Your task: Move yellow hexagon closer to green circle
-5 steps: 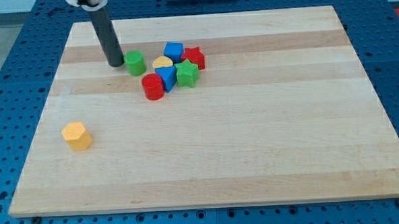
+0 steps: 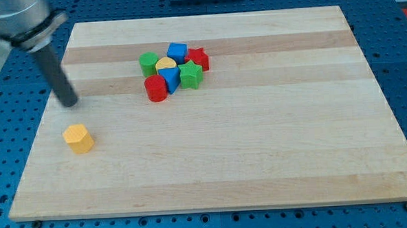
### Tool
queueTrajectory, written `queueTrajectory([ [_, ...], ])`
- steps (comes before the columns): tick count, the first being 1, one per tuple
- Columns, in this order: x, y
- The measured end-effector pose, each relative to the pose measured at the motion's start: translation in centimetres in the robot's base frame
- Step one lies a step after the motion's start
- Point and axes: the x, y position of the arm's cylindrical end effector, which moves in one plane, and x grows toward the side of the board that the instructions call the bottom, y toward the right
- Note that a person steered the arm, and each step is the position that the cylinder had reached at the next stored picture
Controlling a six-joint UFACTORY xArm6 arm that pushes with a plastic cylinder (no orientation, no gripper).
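Observation:
The yellow hexagon [image 2: 78, 138] lies near the board's left edge, toward the view's bottom. The green circle [image 2: 148, 63] sits at the left end of a cluster of blocks near the view's top centre. My tip [image 2: 69, 102] rests on the board just above the yellow hexagon, a short gap apart from it, and far left of the green circle. The rod rises up and to the left out of view.
The cluster beside the green circle holds a yellow heart [image 2: 165, 64], a blue block [image 2: 177, 52], a red block [image 2: 198, 58], a green star [image 2: 191, 75], another blue block [image 2: 170, 80] and a red cylinder [image 2: 155, 89]. The wooden board [image 2: 260, 139] lies on a blue perforated table.
My tip has moved from beside the green circle to the left and down, toward the yellow hexagon. The green circle now sits a little further right, against the cluster.

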Motion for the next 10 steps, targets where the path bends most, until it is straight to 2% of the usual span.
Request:
queueTrajectory([
  [1, 5.0, -2.8],
  [2, 8.9, -2.2],
  [3, 10.9, 0.3],
  [5, 9.6, 3.7],
  [8, 2.0, 5.2],
  [10, 6.0, 5.6],
])
